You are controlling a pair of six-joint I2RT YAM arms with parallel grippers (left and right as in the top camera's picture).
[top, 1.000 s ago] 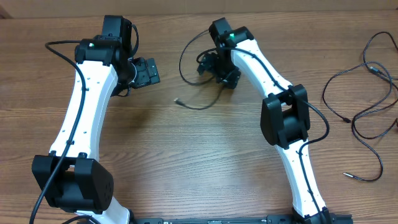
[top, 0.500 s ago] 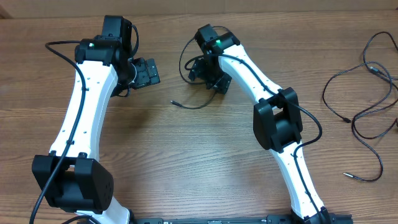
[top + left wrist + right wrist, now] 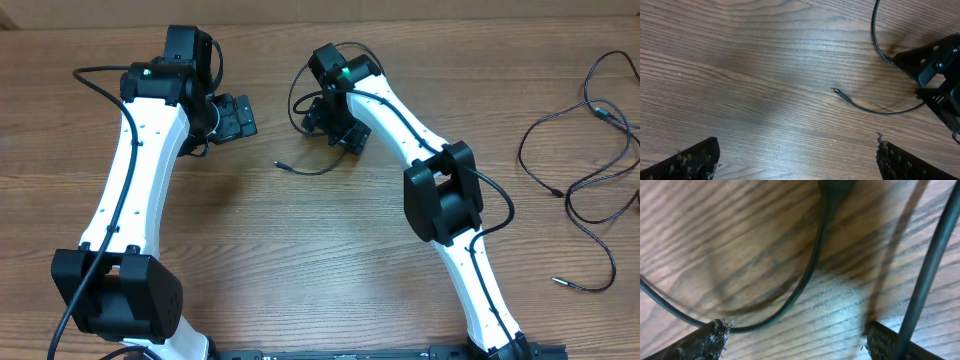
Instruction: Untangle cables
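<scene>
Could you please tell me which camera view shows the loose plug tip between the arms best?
The left wrist view: the plug tip lies sharp and unobstructed, its cable curving away. Overhead shows the tip only as a tiny speck. The right wrist view shows a close stretch of cable, not this tip.

thin black cables [image 3: 597, 112], loose curvy strands; seemingly apart

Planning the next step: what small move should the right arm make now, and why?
Probably lower slightly and close the right end effector on the cable: its fingers stand open, and the cable curves through the gap between them.
</scene>
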